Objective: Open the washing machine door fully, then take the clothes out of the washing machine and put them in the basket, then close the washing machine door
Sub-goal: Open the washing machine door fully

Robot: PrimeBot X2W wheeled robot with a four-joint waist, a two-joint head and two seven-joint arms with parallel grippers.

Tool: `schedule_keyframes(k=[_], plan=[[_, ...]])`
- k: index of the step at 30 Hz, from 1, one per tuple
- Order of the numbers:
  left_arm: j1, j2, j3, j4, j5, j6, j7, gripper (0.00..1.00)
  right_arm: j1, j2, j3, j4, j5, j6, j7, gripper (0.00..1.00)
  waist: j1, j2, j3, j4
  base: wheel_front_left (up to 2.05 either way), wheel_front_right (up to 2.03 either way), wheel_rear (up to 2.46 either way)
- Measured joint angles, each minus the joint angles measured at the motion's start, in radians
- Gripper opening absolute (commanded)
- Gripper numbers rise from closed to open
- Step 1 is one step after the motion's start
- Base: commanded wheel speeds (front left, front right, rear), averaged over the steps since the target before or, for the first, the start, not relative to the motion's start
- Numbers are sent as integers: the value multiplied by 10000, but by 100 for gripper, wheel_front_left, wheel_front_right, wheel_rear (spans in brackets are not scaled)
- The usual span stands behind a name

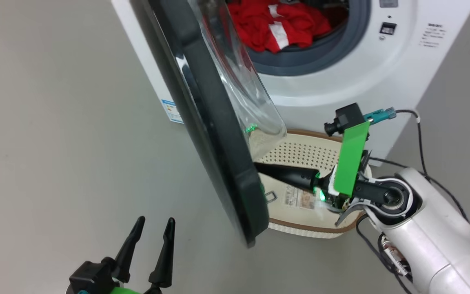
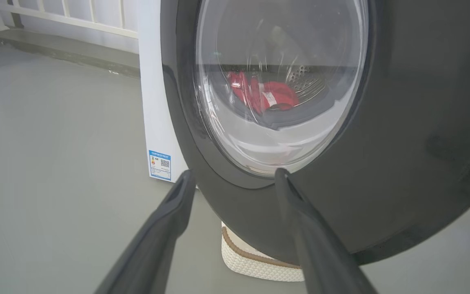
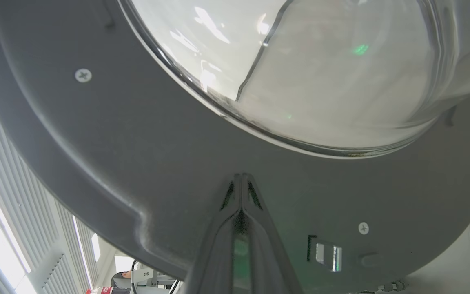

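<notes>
The washing machine door (image 1: 218,139) stands partly open, edge-on, its glass bowl (image 1: 243,81) bulging toward the white washing machine (image 1: 341,90). Red clothes (image 1: 276,24) with white panels lie in the drum. The cream basket (image 1: 312,232) sits on the floor under the opening. My right gripper (image 1: 259,167) is shut, its tips pressed on the door's grey inner face (image 3: 137,163); the right gripper (image 3: 242,177) meets that face just below the glass. My left gripper (image 1: 155,222) is open and holds nothing. It faces the door's glossy outer rim (image 2: 402,143), with the left gripper (image 2: 235,175) apart from it.
Bare grey floor (image 1: 55,143) lies left of the door. A blue label (image 2: 160,165) marks the washer's side. My right arm's cable (image 1: 420,139) trails beside the machine. A door latch slot (image 3: 327,255) sits right of my shut fingers. A white railing (image 2: 76,16) runs behind.
</notes>
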Motion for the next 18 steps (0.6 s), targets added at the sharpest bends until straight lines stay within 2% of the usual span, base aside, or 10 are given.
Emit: schedule_keyframes(k=[12,18], plan=[[236,2,82,-17,4,253,0,100,509,648,-169,-4,-303,0,263,0,0,0,-490,877,0,0,0],[284,4,268,-71,4,393,0,100,524,943,-132,42,-330,0,439,0,0,0,-581,1005,0,0,0]])
